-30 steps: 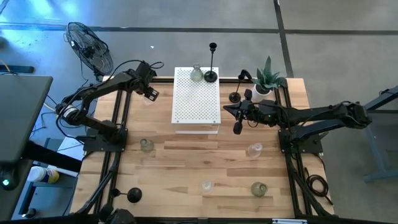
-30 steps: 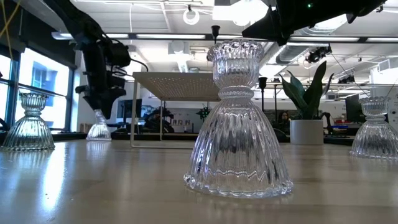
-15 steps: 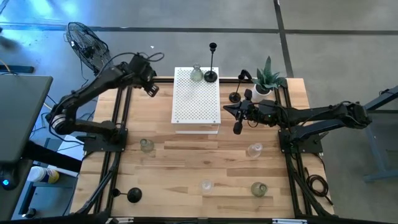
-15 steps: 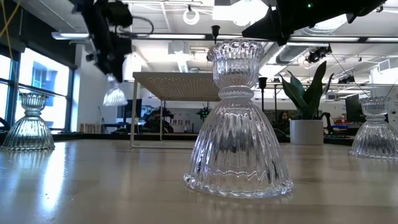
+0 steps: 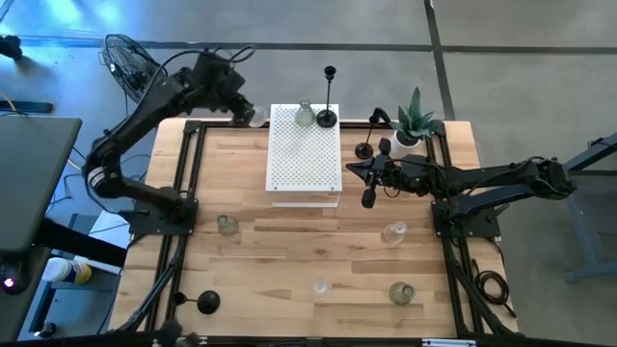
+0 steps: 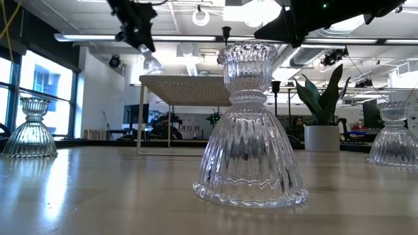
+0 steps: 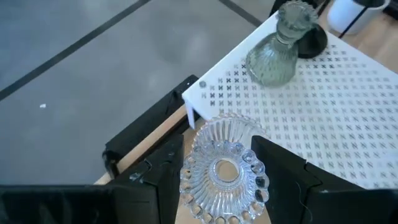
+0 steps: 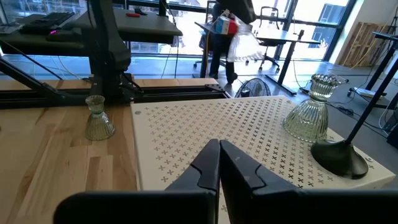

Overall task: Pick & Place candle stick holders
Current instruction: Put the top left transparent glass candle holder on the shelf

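Observation:
My left gripper [image 7: 227, 186] is shut on a clear glass candle stick holder [image 7: 224, 171], held in the air just off the back left corner of the white perforated box [image 5: 304, 159]. The same holder [image 6: 153, 64] hangs under the left gripper [image 6: 138, 32] in the low view. A greenish glass holder [image 5: 305, 115] and a tall black holder [image 5: 328, 118] stand on the box's back edge. My right gripper [image 8: 219, 155] is shut on nothing and hovers at the box's right edge [image 5: 350, 170].
More holders stand on the table: greenish glass [image 5: 228, 226], clear [image 5: 392, 231], clear [image 5: 319, 286], greenish [image 5: 401, 293], black [image 5: 207, 302] and black [image 5: 363, 149]. A spiky plant in a white pot [image 5: 413, 123] is at the back right. A fan [image 5: 135, 67] stands off the table's back left.
The left gripper has risen from the table with the clear holder and carried it towards the box's back left corner. The right arm has not moved.

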Tool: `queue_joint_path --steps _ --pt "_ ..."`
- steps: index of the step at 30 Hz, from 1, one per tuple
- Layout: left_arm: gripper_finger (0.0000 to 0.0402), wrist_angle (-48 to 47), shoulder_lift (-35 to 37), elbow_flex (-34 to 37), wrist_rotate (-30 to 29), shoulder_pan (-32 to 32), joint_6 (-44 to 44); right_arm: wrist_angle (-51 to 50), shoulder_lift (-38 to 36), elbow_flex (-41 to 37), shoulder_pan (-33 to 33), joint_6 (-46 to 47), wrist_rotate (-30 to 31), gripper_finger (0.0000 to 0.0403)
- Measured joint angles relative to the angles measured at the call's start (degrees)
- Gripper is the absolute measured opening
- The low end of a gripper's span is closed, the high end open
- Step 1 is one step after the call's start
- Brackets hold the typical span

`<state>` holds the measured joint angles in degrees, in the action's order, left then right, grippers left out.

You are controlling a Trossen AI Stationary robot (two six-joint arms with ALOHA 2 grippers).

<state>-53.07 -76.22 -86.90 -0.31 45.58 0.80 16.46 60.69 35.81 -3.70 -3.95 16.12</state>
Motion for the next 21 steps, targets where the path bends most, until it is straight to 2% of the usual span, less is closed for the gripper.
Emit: queue_joint_path --steps 10,17,21 --pt "0.0169 3.29 -12.47 -4.82 -4.54 -3.8 2.69 0.07 0.0 0.0 0.0 -0.13 0.0 0.0002" --pt "0.017 5.46 -15.41 -6.22 -6.7 -4.37 4.86 0.07 0.0 0.0 0.0 -0.61 0.0 0.0002" --pt "0.017 6.64 -15.5 -6.22 -4.97 -4.37 5.01 0.07 0.0 0.0 0.0 -0.61 0.0 0.0001"
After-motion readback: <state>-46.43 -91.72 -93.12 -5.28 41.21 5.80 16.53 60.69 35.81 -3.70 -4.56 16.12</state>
